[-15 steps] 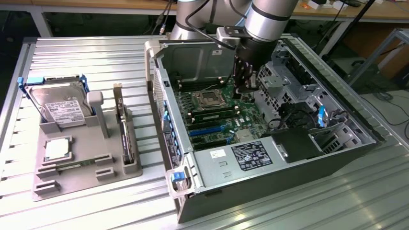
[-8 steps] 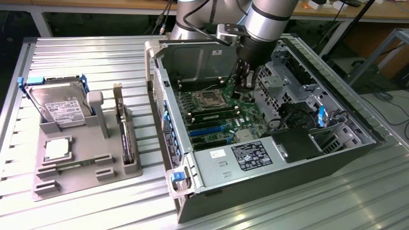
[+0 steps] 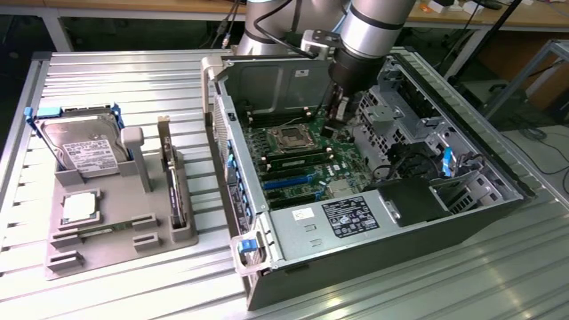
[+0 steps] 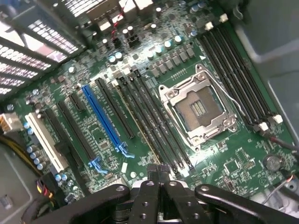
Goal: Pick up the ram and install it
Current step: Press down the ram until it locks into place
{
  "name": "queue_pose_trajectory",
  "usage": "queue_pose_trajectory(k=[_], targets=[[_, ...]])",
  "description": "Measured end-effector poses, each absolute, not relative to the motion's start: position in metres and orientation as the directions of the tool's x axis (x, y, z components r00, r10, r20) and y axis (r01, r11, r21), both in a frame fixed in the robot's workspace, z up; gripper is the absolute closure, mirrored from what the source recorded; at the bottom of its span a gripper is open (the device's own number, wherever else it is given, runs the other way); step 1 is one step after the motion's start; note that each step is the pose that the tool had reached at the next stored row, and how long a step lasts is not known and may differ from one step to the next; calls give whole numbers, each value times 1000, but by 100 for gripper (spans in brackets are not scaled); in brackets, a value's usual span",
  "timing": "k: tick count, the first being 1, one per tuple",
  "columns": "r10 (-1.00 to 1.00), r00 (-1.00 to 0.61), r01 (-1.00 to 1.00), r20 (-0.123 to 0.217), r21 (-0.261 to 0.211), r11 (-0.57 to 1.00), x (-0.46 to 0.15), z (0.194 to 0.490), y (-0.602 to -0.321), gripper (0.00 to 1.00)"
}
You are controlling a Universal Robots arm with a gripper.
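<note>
The ram (image 3: 299,160), a narrow green stick with black chips, stands on edge in a memory slot on the motherboard, just in front of the CPU socket (image 3: 291,138). My gripper (image 3: 330,128) hangs inside the open computer case, a little above the board and beyond the ram toward the exterior view's right. In the wrist view my gripper (image 4: 159,169) is shut, black fingertips pressed together with nothing between them, over the end of the long dark memory slots (image 4: 154,126) beside the CPU socket (image 4: 201,109).
The case walls (image 3: 374,220) and drive cage (image 3: 400,127) close in around the arm. A grey tray (image 3: 106,240) at the exterior view's left carries a silver hard drive (image 3: 84,150), an upright expansion card (image 3: 173,193) and a CPU chip (image 3: 80,207). A blue slot (image 4: 105,116) lies nearby.
</note>
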State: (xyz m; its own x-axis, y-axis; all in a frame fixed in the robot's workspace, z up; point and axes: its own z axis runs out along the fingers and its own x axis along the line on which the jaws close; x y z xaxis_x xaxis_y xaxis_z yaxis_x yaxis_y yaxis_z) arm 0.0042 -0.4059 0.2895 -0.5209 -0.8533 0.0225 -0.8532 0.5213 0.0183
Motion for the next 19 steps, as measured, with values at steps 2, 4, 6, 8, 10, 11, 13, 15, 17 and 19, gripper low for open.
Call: queue_pose_trajectory(k=[2,4,6,8,10,11,13,15,17,19], targets=[[-820,-571,-820,23,18,572,4,289,-406,89],[-789,-614,-789,22,18,615,4,289,-406,89],[-756,-655,-755,23,18,655,4,289,-406,89],[-718,-695,-718,23,18,696,4,289,-406,89],[-675,-738,-674,23,18,738,4,289,-406,89],[-645,-764,-645,23,18,764,4,289,-406,89],[-609,-793,-609,22,18,793,4,289,-406,89],[-564,-826,-563,23,18,826,4,289,-406,89],[-529,-848,-529,23,18,848,4,289,-406,89],[-480,-877,-480,23,18,877,4,289,-406,89]])
